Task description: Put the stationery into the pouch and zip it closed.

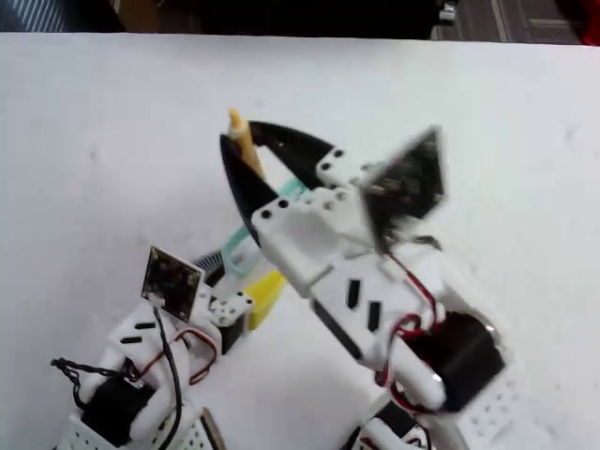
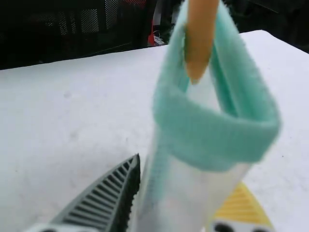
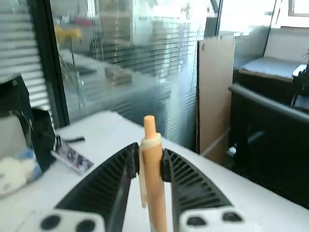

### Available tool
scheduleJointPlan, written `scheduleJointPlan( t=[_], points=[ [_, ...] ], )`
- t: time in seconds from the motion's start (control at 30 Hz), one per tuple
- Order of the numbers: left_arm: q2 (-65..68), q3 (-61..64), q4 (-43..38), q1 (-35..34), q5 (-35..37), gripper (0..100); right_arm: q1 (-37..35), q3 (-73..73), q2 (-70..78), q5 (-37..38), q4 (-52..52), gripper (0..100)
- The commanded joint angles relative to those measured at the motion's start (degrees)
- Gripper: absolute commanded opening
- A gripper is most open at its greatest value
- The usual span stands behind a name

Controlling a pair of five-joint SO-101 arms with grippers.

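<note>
With right gripper (image 3: pixel 149 153) clenched on the orange pen (image 1: pixel 244 145), upper centre-left of the high view, and left gripper (image 2: pixel 188 174) grasping the white pouch (image 2: pixel 193 205) just below, centre pen tip over the teal rim (image 2: pixel 217 137), lower straight, release only once inside.

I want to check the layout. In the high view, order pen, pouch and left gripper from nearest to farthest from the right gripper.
1. Pen, clamped in the right gripper itself.
2. Pouch, next, just past the pen's tip.
3. Left gripper, farthest, holding the pouch below its rim.
</note>
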Motion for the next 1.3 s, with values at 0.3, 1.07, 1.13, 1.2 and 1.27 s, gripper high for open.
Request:
scheduleJointPlan(
  t=[0.3,1.07,1.13,1.2,1.27],
  points=[
    [0.04,-2.64,0.18,0.4,0.26,23,-2.15,4.04,-4.97,5.8,3.03,10.4],
    [0.04,-2.64,0.09,0.4,0.18,15,15.78,0.26,-4.26,11.87,7.08,18.4],
    [0.04,-2.73,0.09,0.31,0.18,11,23.16,0.26,-3.38,11.96,7.16,18.4],
    [0.04,-2.9,0.0,0.31,0.09,7,30.55,0.35,-0.84,11.96,7.25,18.3],
    [0.04,-2.81,-0.88,0.31,-2.02,2,36.0,0.35,3.65,12.04,8.04,18.3]
  ],
)
